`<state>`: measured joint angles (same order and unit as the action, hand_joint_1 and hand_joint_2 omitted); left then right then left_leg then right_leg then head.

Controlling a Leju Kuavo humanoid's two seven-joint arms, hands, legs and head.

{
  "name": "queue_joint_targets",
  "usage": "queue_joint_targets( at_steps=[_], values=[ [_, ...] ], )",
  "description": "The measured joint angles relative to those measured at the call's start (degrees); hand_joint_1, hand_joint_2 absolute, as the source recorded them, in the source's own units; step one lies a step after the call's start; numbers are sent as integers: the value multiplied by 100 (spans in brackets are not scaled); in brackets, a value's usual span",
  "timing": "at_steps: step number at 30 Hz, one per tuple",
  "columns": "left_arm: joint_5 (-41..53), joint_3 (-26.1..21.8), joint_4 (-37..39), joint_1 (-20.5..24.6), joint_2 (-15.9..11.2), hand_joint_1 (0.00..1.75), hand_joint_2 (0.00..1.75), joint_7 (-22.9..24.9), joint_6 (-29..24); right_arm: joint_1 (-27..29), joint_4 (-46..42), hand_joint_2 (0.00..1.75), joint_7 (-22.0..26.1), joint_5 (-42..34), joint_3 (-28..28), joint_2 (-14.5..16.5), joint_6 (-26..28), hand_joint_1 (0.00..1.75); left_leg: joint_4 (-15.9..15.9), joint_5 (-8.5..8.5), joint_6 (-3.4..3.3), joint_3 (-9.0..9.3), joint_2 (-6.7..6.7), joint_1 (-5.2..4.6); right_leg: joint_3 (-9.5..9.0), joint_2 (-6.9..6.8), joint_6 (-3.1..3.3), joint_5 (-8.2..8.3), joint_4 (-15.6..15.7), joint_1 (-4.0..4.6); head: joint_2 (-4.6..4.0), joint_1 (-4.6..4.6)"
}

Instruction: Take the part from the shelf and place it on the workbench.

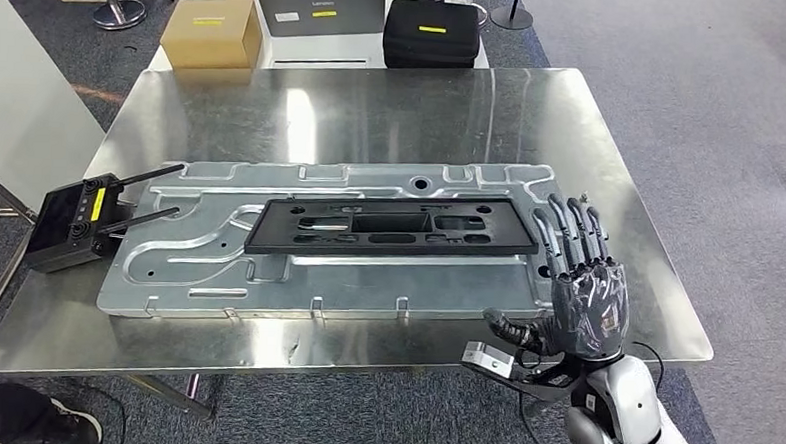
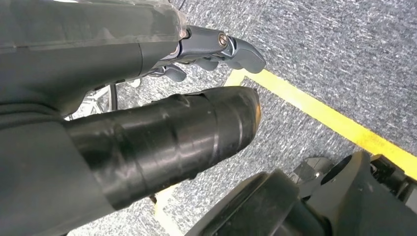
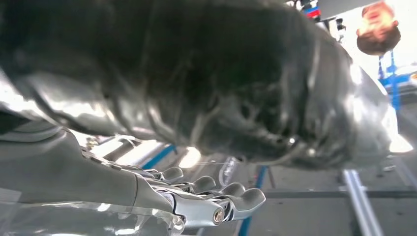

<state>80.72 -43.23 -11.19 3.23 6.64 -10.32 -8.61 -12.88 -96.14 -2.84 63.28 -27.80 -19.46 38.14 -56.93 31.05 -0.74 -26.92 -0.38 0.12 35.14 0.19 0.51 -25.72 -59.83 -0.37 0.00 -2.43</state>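
The part (image 1: 394,227), a flat black plastic frame with rectangular cut-outs, is seen in the middle of the head view, laid on an embossed metal sheet (image 1: 217,264) that rests on the steel workbench (image 1: 374,111). Its long axis runs across the frame from left to right, the right end tilted very slightly toward the upper edge. The right hand (image 1: 577,280) is held at the lower right, empty, fingers spread and extended, their tips just beside the part's right end. The left hand (image 2: 162,98) is seen hanging over a carpeted floor (image 2: 334,44); whether its fingers are apart cannot be told. A brush from the right fingers could probably skew the part on the smooth sheet. A black controller (image 1: 74,223) lies at the left edge.
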Motion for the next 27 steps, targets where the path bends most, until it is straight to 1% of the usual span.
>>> queue_joint_targets(
  at_steps=[4, 6, 8, 11, 12, 14, 16, 18, 20, 22, 23, 24, 26, 27],
  values=[
    [2, 0, 0, 3, 1, 0, 0, 0, -2, 145, -95, 0, 44, -58, 120, 110, 19, 0, -1, -1, 0, 7, 2, -2, -6, 3, -1, 2, 0, -1, 0, 0],
    [8, 0, 0, 3, 1, 0, 0, 0, -4, 220, -151, 0, 269, -257, 187, 205, 66, 0, -2, -1, 0, 9, 2, -2, -8, 2, -1, 1, 0, -1, 0, 0],
    [16, 0, 0, 3, 1, 0, 0, 4, -8, 357, -251, 0, 760, -520, 364, 391, 121, 0, -2, 0, 0, 10, 1, -2, -9, 2, -2, 0, 0, 0, 0, 0],
    [33, 2, 0, 5, 1, 0, 0, 27, -14, 658, -449, 0, 1818, -975, 807, 880, 146, 0, -2, 1, 0, 11, 0, -1, -8, 2, -4, -3, 0, 1, 0, 0],
    [40, 5, 0, 6, 2, 0, 0, 71, -48, 765, -510, 0, 2147, -1124, 961, 1074, 150, 0, -2, 1, 0, 11, 1, -1, -8, 2, -5, -5, 0, 1, 0, 0],
    [56, 17, 0, 4, 61, 0, 0, 318, -315, 969, -607, 0, 2571, -1364, 1220, 1377, 156, 0, -1, 2, 0, 10, 1, -1, -8, 2, -6, -6, 0, 1, 0, 0],
    [68, 26, 0, 2, 183, 0, 0, 628, -732, 1148, -673, 0, 2740, -1553, 1428, 1562, 160, 0, -9, 5, -4, 8, 1, -5, -10, -1, -11, -3, 7, -6, 0, 0],
    [72, 35, 0, 4, 295, 0, 0, 796, -996, 1283, -699, 0, 2802, -1700, 1587, 1661, 163, 0, -31, 13, -40, 3, 1, -17, -15, 0, -41, 13, 22, -25, 0, 0],
    [72, 48, 0, 8, 380, 0, 0, 868, -1094, 1380, -702, 0, 2820, -1797, 1683, 1721, 171, 0, -27, -6, -94, 0, 3, -30, -28, 8, -93, 51, 57, -38, 0, 0],
    [73, 62, 0, 11, 457, 0, 0, 908, -1116, 1453, -709, 0, 2854, -1879, 1746, 1756, 179, 0, 101, -109, -145, 55, 18, 9, -25, 11, -136, 42, 58, -32, 0, -2],
    [73, 68, 0, 11, 486, 0, 0, 927, -1117, 1480, -713, 0, 2883, -1931, 1767, 1772, 184, 0, 176, -167, -176, 82, 30, 30, 24, 12, -153, -37, -44, -30, 0, -3],
    [74, 73, 0, 10, 512, 0, 0, 944, -1116, 1509, -717, 0, 2921, -1986, 1788, 1783, 187, 0, 230, -211, -198, 101, 42, 52, 132, 10, -168, -179, -273, -36, 0, -4],
    [76, 83, 0, 3, 529, 0, 0, 974, -1115, 1586, -718, 0, 3005, -2080, 1821, 1801, 193, 0, 239, -233, -221, 84, 52, 51, 456, 10, -208, -508, -976, -65, 0, -4],
    [78, 93, 0, 0, 532, 0, 0, 988, -1115, 1634, -718, 0, 3049, -2119, 1839, 1809, 193, 0, 227, -228, -214, 78, 52, 53, 590, 8, -231, -590, -1265, -86, 0, -3]
  ],
)
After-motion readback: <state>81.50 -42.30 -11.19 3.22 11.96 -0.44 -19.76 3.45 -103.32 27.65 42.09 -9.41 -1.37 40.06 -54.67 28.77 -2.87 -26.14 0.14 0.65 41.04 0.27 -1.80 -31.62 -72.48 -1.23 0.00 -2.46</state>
